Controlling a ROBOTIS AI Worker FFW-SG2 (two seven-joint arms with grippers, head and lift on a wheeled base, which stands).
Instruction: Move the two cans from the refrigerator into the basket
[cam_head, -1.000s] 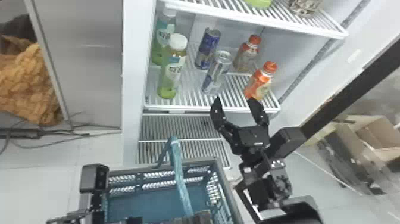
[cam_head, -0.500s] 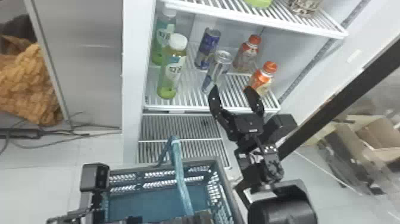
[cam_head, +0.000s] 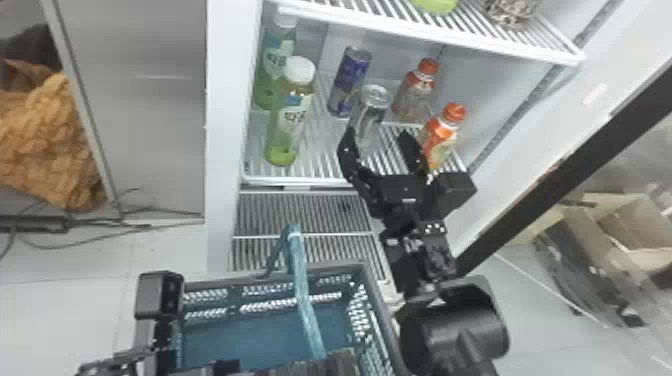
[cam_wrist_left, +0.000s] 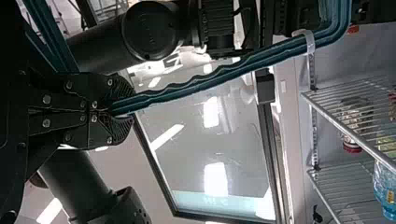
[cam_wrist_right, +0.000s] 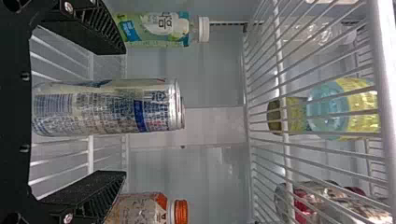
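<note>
Plainly, the nearer can (cam_head: 371, 111) stands upright just ahead of the spread fingers of the right pincer (cam_head: 377, 134)

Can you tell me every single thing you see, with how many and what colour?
Front can: 1, silver-blue, fridge shelf
Back can: 1, blue-silver, behind it
Bottles: 2, green, shelf's left
Orange-capped bottles: 2, shelf's right
Upper-shelf goods: several, mixed
Fridge: 1, white, ahead
Basket: 1, blue-grey, below
Cloth: 1, orange, far left
Boxes: some, tan, right
Right gripper: 1, black, by front can
Left gripper: 1, black, on basket handle
</note>
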